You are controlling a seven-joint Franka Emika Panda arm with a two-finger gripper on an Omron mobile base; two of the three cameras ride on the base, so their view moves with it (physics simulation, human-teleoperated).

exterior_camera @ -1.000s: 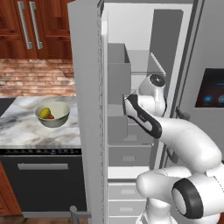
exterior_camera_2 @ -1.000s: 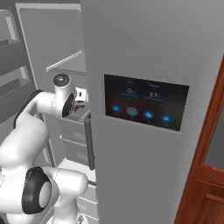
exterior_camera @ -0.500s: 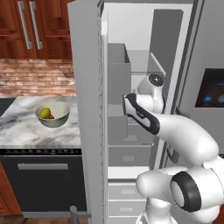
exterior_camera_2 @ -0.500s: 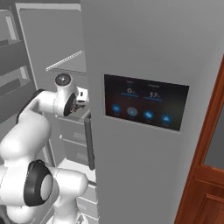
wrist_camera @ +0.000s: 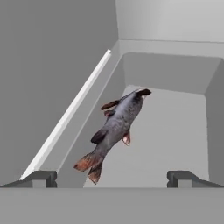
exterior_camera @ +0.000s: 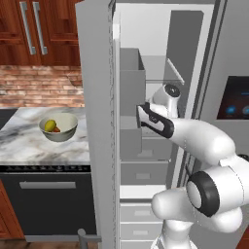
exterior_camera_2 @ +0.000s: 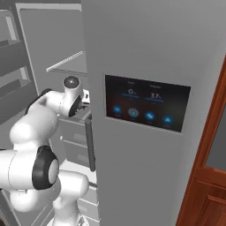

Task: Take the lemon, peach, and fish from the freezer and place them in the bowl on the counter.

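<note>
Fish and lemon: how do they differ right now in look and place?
The fish is long, slim and grey with reddish fins and tail; the lemon is a small yellow oval. The fish lies alone inside a grey freezer compartment, ahead of the open gripper; the lemon sits in the bowl on the counter, beside a reddish fruit. Neither is held.

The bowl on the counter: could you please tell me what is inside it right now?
Inside the bowl lie the yellow lemon and, beside it, a bit of the orange-red peach. The rim covers the rest of the peach and the bowl's bottom.
</note>
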